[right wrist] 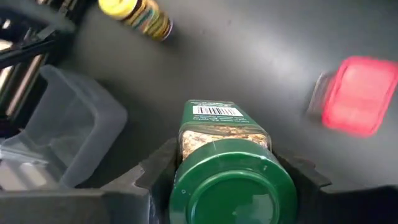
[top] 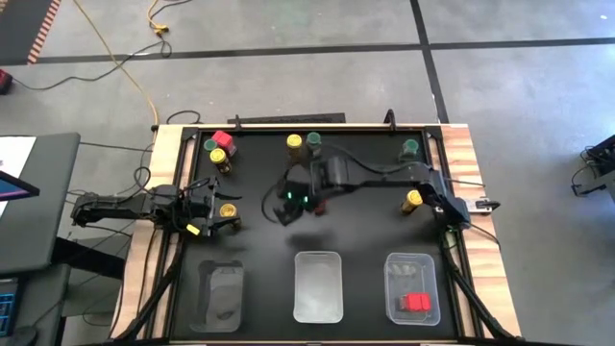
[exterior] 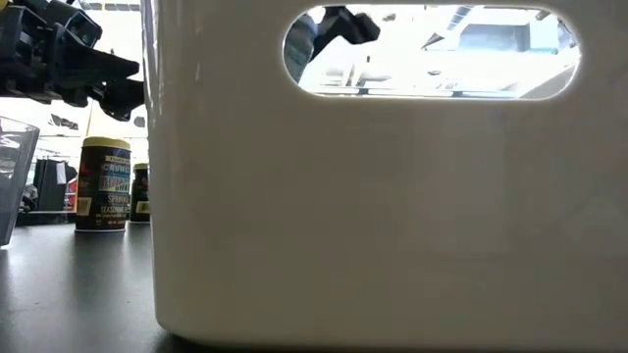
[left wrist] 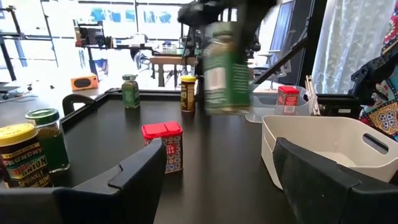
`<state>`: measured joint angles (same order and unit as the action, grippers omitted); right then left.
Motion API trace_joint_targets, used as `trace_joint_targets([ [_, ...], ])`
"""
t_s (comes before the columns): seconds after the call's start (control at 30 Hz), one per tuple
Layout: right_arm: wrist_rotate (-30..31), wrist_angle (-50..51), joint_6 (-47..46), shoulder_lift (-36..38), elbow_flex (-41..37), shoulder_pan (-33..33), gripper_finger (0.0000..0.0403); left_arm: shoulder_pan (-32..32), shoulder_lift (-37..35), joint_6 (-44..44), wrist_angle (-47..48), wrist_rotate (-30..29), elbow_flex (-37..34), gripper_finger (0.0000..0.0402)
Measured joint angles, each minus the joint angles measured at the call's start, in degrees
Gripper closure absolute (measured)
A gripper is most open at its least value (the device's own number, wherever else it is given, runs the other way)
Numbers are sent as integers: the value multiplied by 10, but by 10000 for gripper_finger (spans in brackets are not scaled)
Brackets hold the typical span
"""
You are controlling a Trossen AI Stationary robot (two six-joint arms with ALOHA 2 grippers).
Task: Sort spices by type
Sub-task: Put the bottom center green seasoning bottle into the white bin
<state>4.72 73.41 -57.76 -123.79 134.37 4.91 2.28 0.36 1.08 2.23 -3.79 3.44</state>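
Pinching a green-lidded spice jar (right wrist: 227, 168) by its top, my right claw (top: 293, 199) hangs over the middle of the dark surface (top: 259, 240), the jar clear of it. My left claw (top: 219, 213) waits spread at the left side, just beside a yellow-lidded jar (top: 229, 210). Near the back edge stand a red-lidded jar (top: 222, 140), more green and yellow ones, and another yellow one lies to the right. Of three clear trays along the front, the right tray (top: 410, 286) holds a red-lidded jar (top: 415, 303).
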Motion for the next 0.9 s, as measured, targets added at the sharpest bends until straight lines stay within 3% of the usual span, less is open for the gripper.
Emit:
trace_joint_targets([
  [0.23,43,64,-134,3,0,76,178,0,0,0,0,0,0,121],
  [0.9,68,157,-423,-12,-8,214,178,0,0,0,0,0,0,121],
])
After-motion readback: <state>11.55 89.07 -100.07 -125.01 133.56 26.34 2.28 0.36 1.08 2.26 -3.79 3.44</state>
